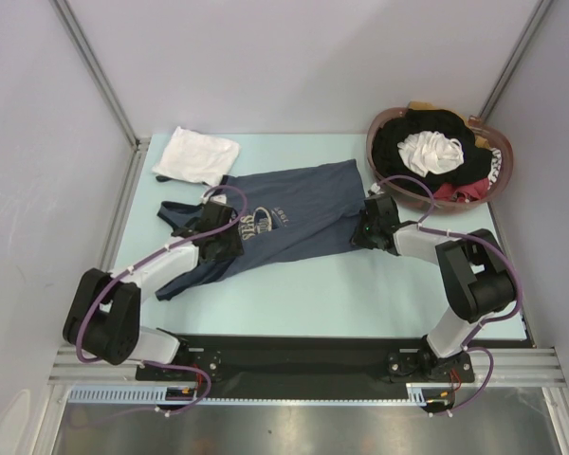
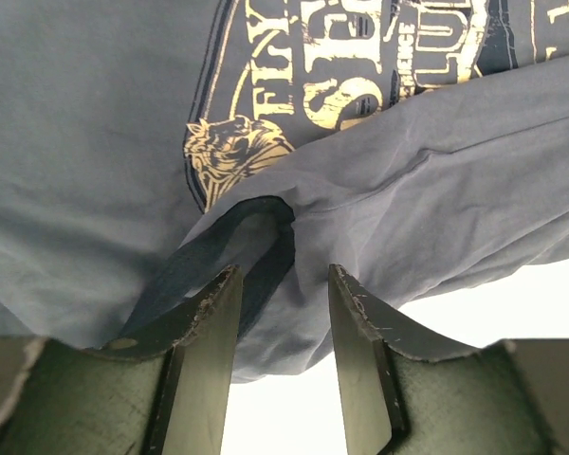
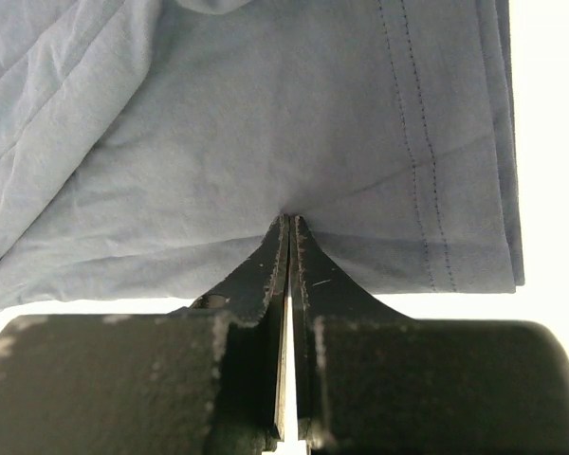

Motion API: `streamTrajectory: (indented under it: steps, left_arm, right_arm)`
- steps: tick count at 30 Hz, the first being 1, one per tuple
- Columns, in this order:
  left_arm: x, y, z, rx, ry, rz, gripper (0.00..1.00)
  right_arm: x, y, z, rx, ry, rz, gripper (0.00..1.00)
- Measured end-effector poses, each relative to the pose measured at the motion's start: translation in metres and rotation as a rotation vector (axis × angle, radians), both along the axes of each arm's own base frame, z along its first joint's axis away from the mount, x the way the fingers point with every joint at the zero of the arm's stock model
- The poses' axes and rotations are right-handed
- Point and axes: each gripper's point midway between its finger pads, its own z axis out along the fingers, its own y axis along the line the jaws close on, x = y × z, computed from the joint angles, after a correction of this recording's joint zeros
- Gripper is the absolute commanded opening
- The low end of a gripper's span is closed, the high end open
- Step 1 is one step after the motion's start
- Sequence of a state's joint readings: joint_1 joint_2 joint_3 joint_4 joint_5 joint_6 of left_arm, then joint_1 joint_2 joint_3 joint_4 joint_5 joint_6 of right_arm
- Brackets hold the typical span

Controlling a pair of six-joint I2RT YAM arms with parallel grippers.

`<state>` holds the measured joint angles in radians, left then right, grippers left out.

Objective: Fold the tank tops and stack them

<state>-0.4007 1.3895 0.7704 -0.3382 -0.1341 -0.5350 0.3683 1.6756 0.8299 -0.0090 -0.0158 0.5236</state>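
L claw (image 2: 283,275): jaws abt half apart, straddling the dark armhole edge of the grey-blue tank top (image 1: 294,213), nothing gripped yet. R claw (image 3: 286,220): pinched tight on its hem, thin bite only. Top lies spread mid-tabletop. Risks: L may catch just one layer or miss the edge; R's bite could slip, so fold goes skewed. White tank top (image 1: 197,154) sits folded, far-left corner.
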Motion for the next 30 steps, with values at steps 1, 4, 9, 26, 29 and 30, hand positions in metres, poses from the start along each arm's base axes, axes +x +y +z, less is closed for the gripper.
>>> streamTrajectory:
  steps: [1,4,9,26,29,30]
  left_arm:
    - [0.000,-0.001,-0.001,-0.003,0.003,-0.002,0.47]
    - [-0.001,-0.001,-0.002,-0.007,0.008,0.001,0.47]
    - [-0.005,0.001,-0.011,0.008,0.044,0.011,0.45]
    - [-0.007,0.028,-0.018,-0.152,0.005,0.166,0.55]
    - [-0.004,0.029,-0.017,-0.161,-0.007,0.171,0.49]
    - [-0.004,0.029,-0.018,-0.162,-0.008,0.172,0.47]
  right_arm:
    - [0.000,0.000,0.000,-0.001,-0.003,-0.002,0.00]
    - [0.001,-0.002,0.000,-0.006,-0.006,-0.008,0.00]
    - [0.001,-0.001,0.000,-0.004,-0.006,-0.011,0.00]
    - [0.006,0.000,-0.001,0.008,-0.022,-0.014,0.00]
    - [0.006,0.000,-0.001,0.010,-0.023,-0.015,0.00]
    - [0.006,0.000,-0.001,0.011,-0.023,-0.016,0.00]
